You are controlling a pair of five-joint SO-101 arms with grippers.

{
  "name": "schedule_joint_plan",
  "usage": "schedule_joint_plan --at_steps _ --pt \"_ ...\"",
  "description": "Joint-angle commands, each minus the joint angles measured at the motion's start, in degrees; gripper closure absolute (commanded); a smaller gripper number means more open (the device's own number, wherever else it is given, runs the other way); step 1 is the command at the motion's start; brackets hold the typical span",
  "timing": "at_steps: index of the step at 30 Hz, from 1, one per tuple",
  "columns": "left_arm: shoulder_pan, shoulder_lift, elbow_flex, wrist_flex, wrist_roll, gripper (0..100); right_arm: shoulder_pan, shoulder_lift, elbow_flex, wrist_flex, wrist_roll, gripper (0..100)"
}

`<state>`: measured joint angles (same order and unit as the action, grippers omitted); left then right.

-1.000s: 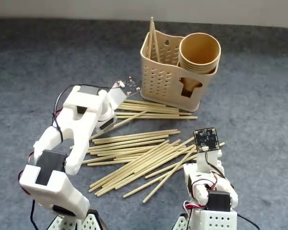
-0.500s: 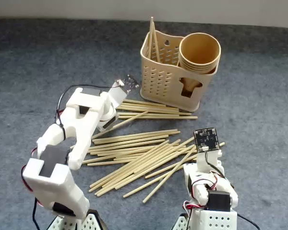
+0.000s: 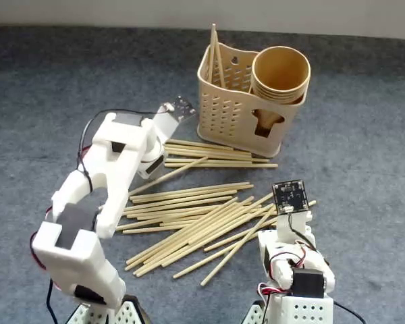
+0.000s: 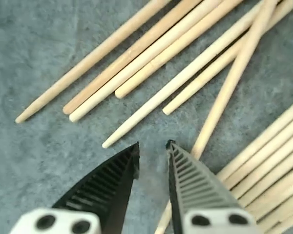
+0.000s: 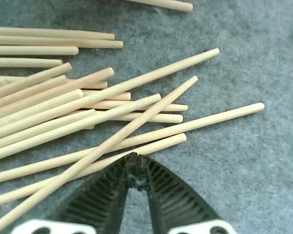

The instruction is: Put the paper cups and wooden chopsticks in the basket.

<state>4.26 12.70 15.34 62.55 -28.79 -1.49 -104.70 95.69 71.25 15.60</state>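
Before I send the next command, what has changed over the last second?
The left gripper has edged farther out from its base, beside the basket, open and empty; nothing was grasped or released. The right gripper, the loose wooden chopsticks and the paper cups in the basket stayed put.

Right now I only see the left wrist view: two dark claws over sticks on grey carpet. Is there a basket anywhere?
Observer: Yes. In the high view a beige basket stands upright.
Operator: Anything inside it?
Observer: Stacked paper cups fill one compartment; a few upright chopsticks stand in the other.
Operator: What about the other arm?
Observer: The right gripper is shut, its tips over loose chopsticks.
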Motion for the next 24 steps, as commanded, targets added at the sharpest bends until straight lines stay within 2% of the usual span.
schedule_joint_plan --at_steps 1,8,11,15,18,21,24 --pt "4.4 -10.2 3.0 1.6 1.1 89 0.6 -0.7 8.8 0.0 0.5 99.2" --pt "6.4 -10.6 7.3 -1.0 1.1 89 0.6 -0.7 8.8 0.0 0.5 99.2" --pt "6.4 -7.1 8.0 -4.1 1.0 89 0.7 -0.7 8.8 0.0 0.5 99.2" --pt "6.2 -1.5 4.9 -4.4 0.9 90 0.7 -0.7 8.8 0.0 0.5 99.2" --pt "5.0 0.3 2.3 -1.9 1.0 91 0.7 -0.7 8.8 0.0 0.5 99.2" --pt "4.9 0.2 1.6 -0.4 1.0 100 0.7 -0.7 8.8 0.0 0.5 99.2" --pt "5.0 -0.2 0.8 3.6 1.0 99 0.7 -0.7 8.8 0.0 0.5 99.2"
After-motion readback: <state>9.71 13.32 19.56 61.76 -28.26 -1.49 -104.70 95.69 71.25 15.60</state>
